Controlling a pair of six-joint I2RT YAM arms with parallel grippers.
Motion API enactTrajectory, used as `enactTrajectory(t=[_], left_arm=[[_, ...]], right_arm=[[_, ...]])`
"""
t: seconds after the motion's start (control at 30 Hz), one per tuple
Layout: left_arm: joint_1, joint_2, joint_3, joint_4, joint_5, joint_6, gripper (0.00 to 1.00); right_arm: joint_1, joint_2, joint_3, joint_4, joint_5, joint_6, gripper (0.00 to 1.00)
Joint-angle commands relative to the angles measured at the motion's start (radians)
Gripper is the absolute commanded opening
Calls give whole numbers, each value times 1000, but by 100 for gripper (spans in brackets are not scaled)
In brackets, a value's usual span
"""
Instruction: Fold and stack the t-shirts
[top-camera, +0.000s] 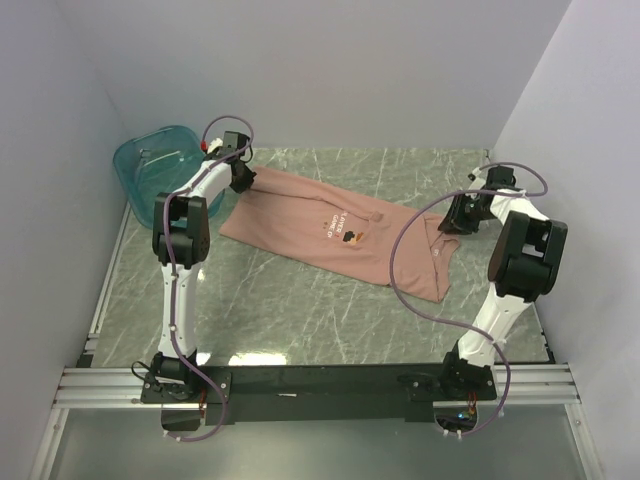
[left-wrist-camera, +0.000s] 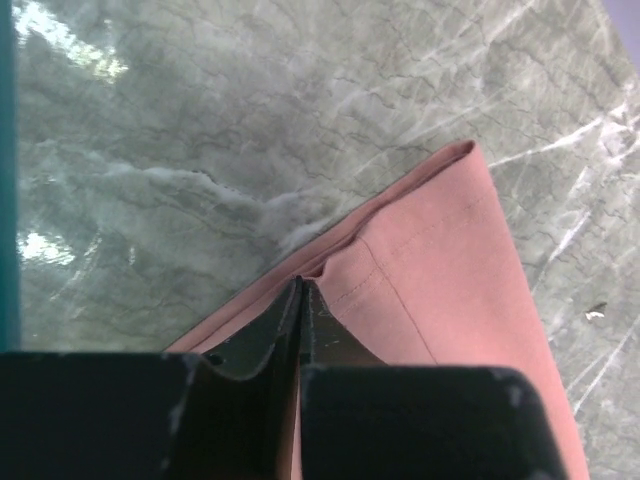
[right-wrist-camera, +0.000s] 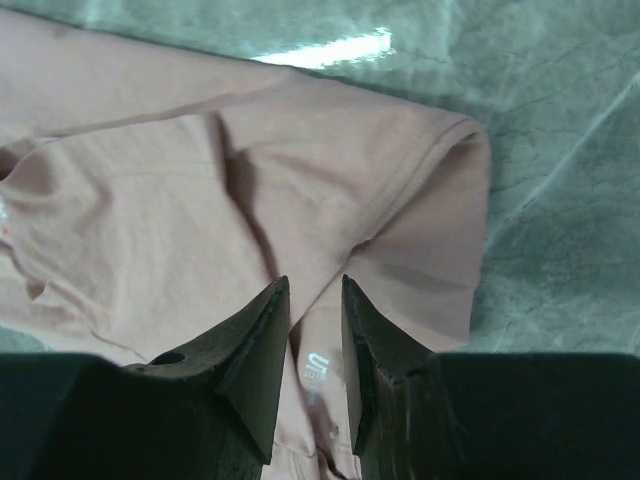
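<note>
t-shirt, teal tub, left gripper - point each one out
t-shirt (top-camera: 300, 225): top view, middle of the chest
teal tub (top-camera: 140, 175): top view, bare inside wall
left gripper (left-wrist-camera: 301, 288): left wrist view, between its closed fingertips

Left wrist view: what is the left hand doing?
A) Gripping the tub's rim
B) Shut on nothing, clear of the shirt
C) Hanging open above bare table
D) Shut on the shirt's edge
D: the left hand has its fingers pressed together right at the hemmed edge of the shirt, with a sliver of pink cloth showing between them.
</note>
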Motion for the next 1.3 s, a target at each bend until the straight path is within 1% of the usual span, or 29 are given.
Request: enactTrajectory(t=[0.0,0.13,0.2,0.33,0.43,0.47,0.53,0.63,0.73,0.9,1.07,1.27], left_arm=[[5,-8,-3,39,32,18,6],[5,-5,-3,53,56,24,4],[5,-3,-2,56,65,27,1],[5,-5,-5,59,64,29,0],[6,-8,-8,60,62,29,0],[8,-8,-8,62,61,30,0],[9,-8,-12,65,65,30,0],[12,-5,-8,63,73,38,0],[18,-9,-11,65,73,36,0],[29,-9,-6,63,75,38,0],[29,-2,14,59,79,39,0],[29,-8,5,71,84,36,0]], right_arm=[[-7,37,42,10,46,38,35],[-7,60,51,14,49,47,35],[-7,80,70,7,40,49,34],[-7,96,88,2,26,50,34],[-7,94,81,8,18,49,29],[-7,93,78,11,14,49,24],[-7,94,78,10,8,43,19],[-8,91,85,1,2,38,7],[-16,76,76,2,17,32,0],[-44,56,68,-1,55,21,0],[-70,48,73,-12,55,13,0],[-71,51,76,-22,38,0,0]])
